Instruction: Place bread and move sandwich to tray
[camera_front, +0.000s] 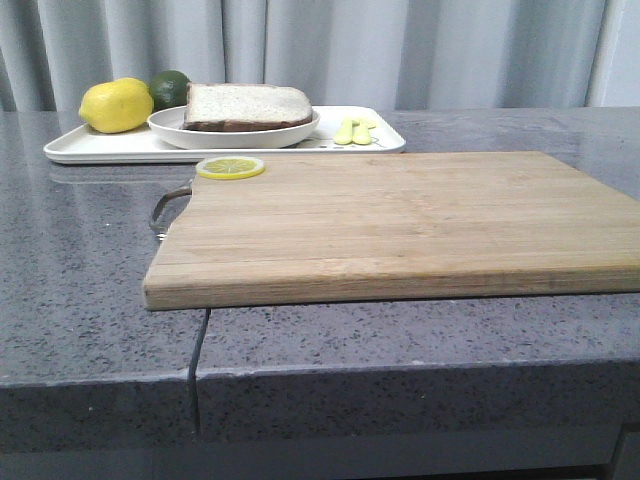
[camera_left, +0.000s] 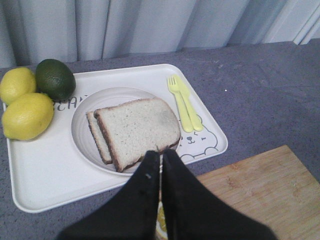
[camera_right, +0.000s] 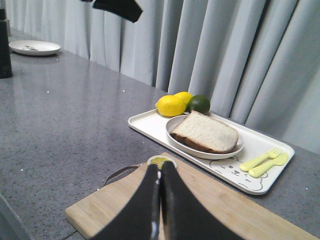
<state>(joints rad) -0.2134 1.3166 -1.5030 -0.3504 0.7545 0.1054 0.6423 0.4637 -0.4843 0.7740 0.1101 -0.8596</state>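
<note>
The sandwich (camera_front: 247, 106) lies on a round white plate (camera_front: 170, 127) that stands on the white tray (camera_front: 100, 148) at the back left. Its top slice of bread (camera_left: 135, 130) covers the filling, so no egg shows; a lower slice peeks out at one side. My left gripper (camera_left: 161, 152) is shut and empty, its tips over the plate's near rim (camera_left: 82, 150). My right gripper (camera_right: 160, 166) is shut and empty, above the wooden cutting board (camera_right: 225, 205), with the sandwich (camera_right: 206, 132) beyond it. Neither gripper shows in the front view.
Two lemons (camera_left: 27, 115) and a dark green lime (camera_left: 55, 78) sit on the tray's far left part. A yellow fork and knife (camera_left: 184, 102) lie by the bear drawing (camera_left: 200, 137). A lemon slice (camera_front: 230, 167) lies on the board's back left corner. Another white plate (camera_right: 34, 47) stands far off.
</note>
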